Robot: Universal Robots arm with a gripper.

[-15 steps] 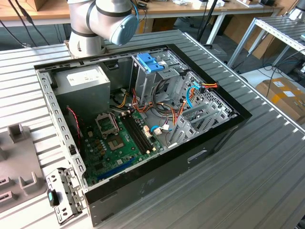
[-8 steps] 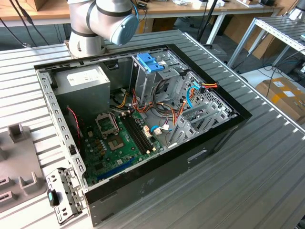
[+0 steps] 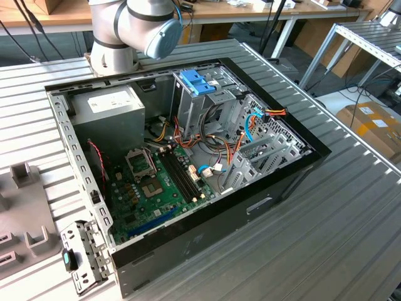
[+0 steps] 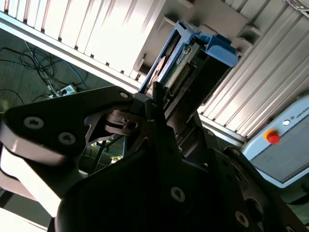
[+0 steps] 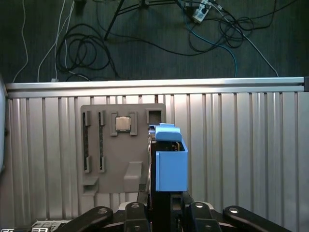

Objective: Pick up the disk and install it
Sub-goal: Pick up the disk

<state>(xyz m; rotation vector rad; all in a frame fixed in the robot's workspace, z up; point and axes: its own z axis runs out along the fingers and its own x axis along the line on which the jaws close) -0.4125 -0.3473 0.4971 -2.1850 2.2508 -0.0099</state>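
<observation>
My gripper (image 5: 161, 205) is shut on the disk (image 5: 153, 166), a thin dark slab seen edge-on with a blue plastic carrier (image 5: 172, 164) clipped around it. It hangs in the air above the ribbed metal table (image 5: 241, 154), beside a grey fixture plate (image 5: 120, 150). In the second wrist view the disk (image 4: 181, 72) shows its circuit-board side under the blue carrier (image 4: 212, 46), with the black fingers (image 4: 145, 108) clamped on its end. In the exterior view the open computer case (image 3: 294, 169) lies on the table, and its metal drive cage (image 3: 197, 84) has a blue top.
A grey power supply box (image 3: 106, 110) and the green motherboard (image 3: 163, 182) with loose cables fill the case. The arm's base (image 3: 116, 34) stands behind the case. The fixture plate holds a small square chip (image 5: 123, 124). Beyond the table edge (image 5: 154, 85), cables lie on the floor.
</observation>
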